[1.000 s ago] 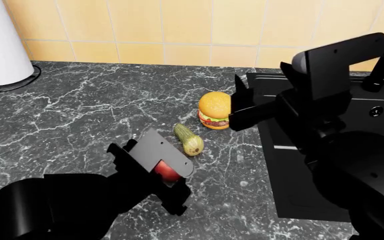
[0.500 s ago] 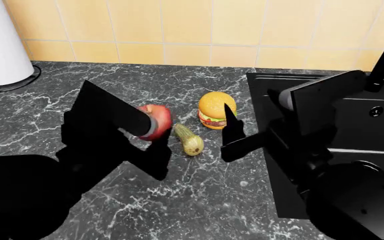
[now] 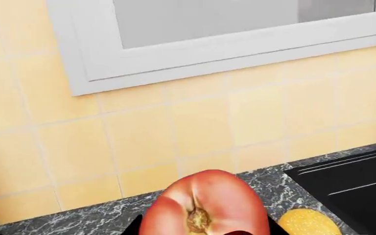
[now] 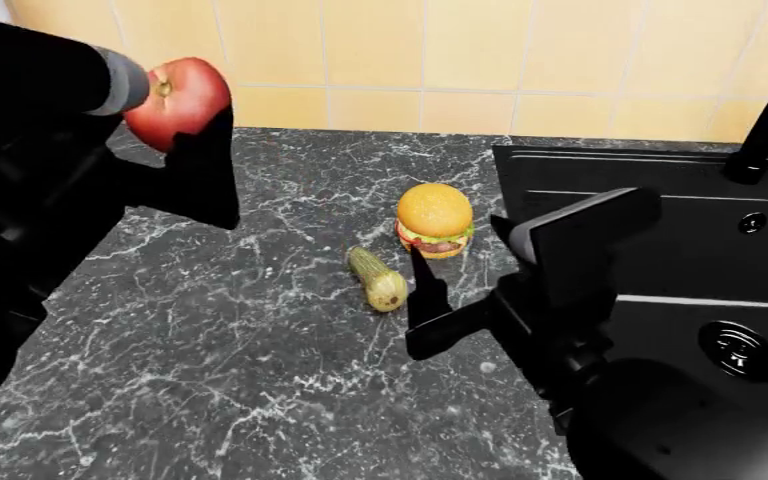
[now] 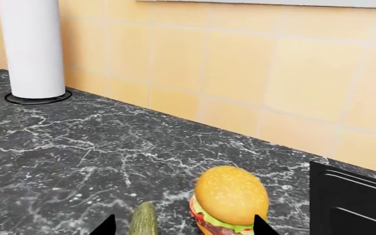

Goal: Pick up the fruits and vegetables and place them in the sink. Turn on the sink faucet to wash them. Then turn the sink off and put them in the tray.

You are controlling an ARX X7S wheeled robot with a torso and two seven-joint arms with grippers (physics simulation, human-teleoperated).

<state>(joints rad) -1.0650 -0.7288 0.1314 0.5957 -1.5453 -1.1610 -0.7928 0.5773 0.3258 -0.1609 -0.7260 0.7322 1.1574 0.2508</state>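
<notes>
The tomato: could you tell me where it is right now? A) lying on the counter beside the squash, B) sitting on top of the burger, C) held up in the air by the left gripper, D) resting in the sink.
C: the tomato is clamped in the left gripper well above the counter, while the squash and the burger lie below.

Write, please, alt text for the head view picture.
The left gripper holds a red tomato high above a dark marble counter. A squash and burger lie beside a black sink.
</notes>
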